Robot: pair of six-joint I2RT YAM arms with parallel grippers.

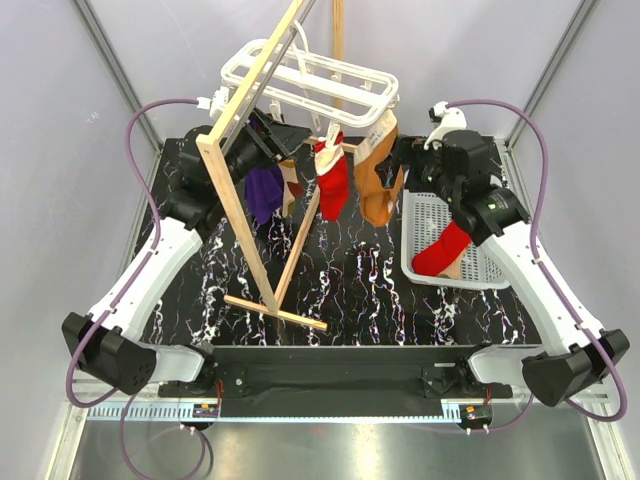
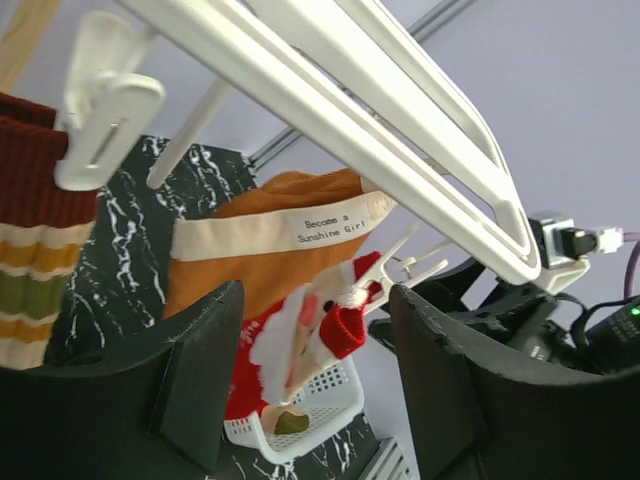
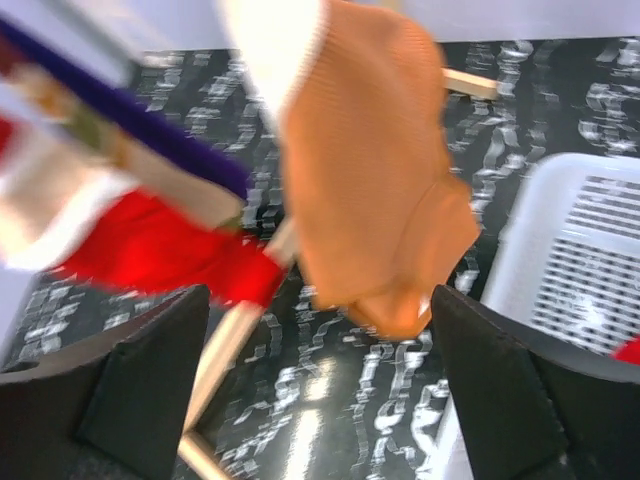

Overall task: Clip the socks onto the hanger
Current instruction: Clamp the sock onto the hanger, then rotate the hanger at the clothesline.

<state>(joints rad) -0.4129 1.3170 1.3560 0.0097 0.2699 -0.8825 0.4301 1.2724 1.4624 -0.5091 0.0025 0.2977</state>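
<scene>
The white hanger (image 1: 310,75) hangs from the wooden stand with several socks clipped along it: a purple sock (image 1: 264,192), a striped sock (image 2: 30,250), a red Santa sock (image 1: 332,182) and an orange sock (image 1: 378,182). A white peg (image 2: 100,110) grips the striped sock's cuff. My left gripper (image 1: 283,135) is just under the hanger's bars (image 2: 330,100), open and empty (image 2: 315,385). The right gripper (image 1: 405,155) stands beside the orange sock (image 3: 370,170), open with nothing between its fingers (image 3: 320,390). A plain red sock (image 1: 440,250) lies inside the basket.
The tall wooden A-frame stand (image 1: 250,200) stands mid-table, and its foot bar (image 1: 275,312) lies toward the front. A white perforated basket (image 1: 450,215) sits at the right, below the right arm; in the right wrist view its wall (image 3: 570,250) is close.
</scene>
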